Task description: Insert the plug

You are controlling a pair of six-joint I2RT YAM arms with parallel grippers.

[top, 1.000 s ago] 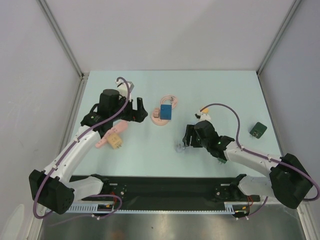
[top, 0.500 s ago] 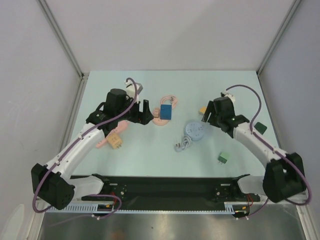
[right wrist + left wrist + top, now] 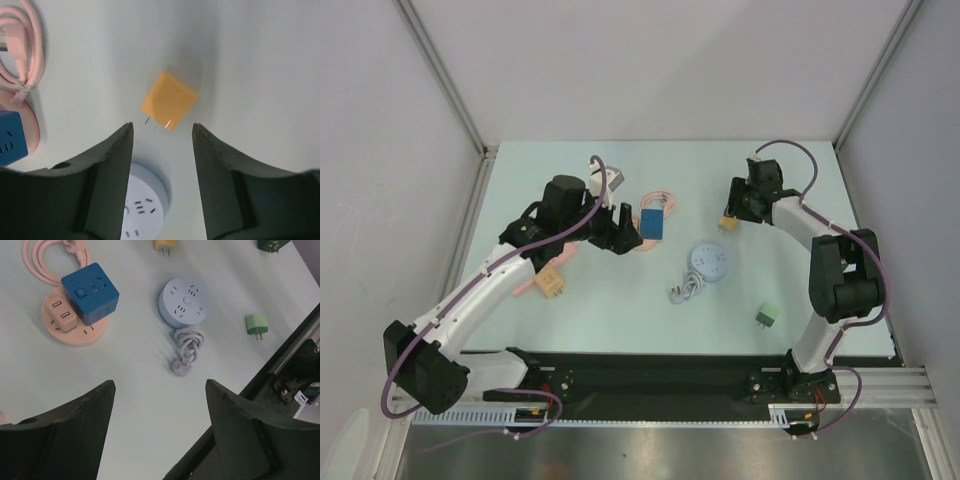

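Approach stage, by the look of it, with nothing picked up yet. Largest first: right arm stretched out toward the far right corner of the table point(image 3: 620, 320), its right gripper point(image 3: 162, 129) about half open and holding nothing, poised directly above the orange plug point(image 3: 169, 100). Left gripper point(image 3: 159, 385) likewise parted and empty, hanging left of centre, just beside the blue cube socket point(image 3: 90, 292) sitting on a pink round base point(image 3: 75, 332), pink cord point(image 3: 25, 50) looped behind toward the far edge. Next in size, the round blue socket point(image 3: 186, 304) at the middle of the table, its own cord coiled beside it and ending in a grey plug point(image 3: 180, 366). Smaller again: orange plug lying flat, apart from everything, prongs turned roughly toward the round blue socket; a green plug point(image 3: 767, 316) near the near right corner; a yellow plug point(image 3: 552, 282) toward the left edge. Next move probably calling for a straight drop over the orange plug, a squeeze across its flat sides, then a lift and a turn to bring the prongs down onto a socket face. Which socket is meant: impossible to tell. Pale mint tabletop, smooth and matt, hemmed by plain white walls and metal corner posts, with a black rail along the near edge.
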